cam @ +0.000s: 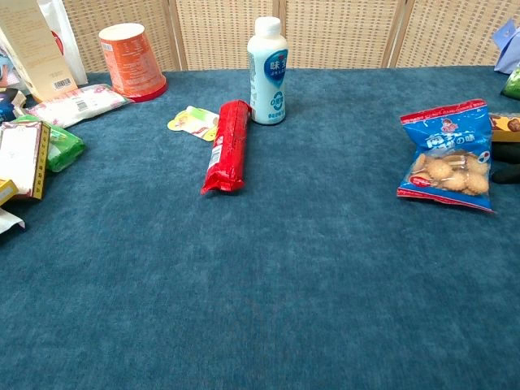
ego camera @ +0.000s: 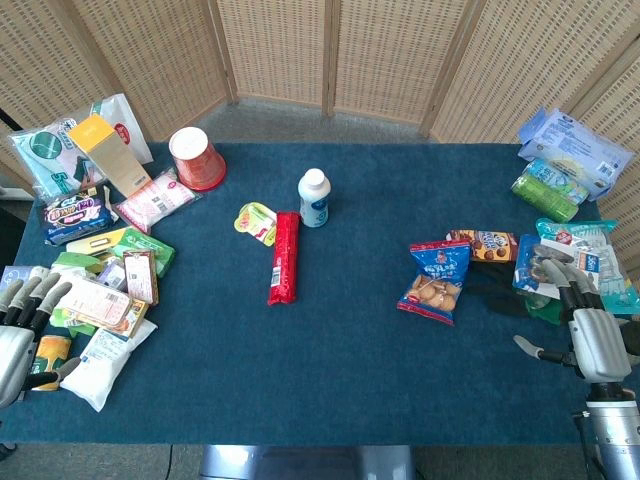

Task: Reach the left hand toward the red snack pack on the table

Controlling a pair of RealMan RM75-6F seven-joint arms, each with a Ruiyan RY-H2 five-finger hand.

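- White bottle (cam: 267, 71): blue Chinese characters, the top one reading "味".
- Tan box (cam: 34, 41): a barcode, digits too small to read.
- Other packets: print mostly illegible.

A white bottle (ego camera: 314, 197) stands upright mid-table on the blue cloth (ego camera: 330, 370), with a small yellow-green packet (ego camera: 256, 221) lying just beside it. A red paper cup (ego camera: 196, 157) sits upside down further left. A blue biscuit bag (ego camera: 437, 280) lies well to the right.
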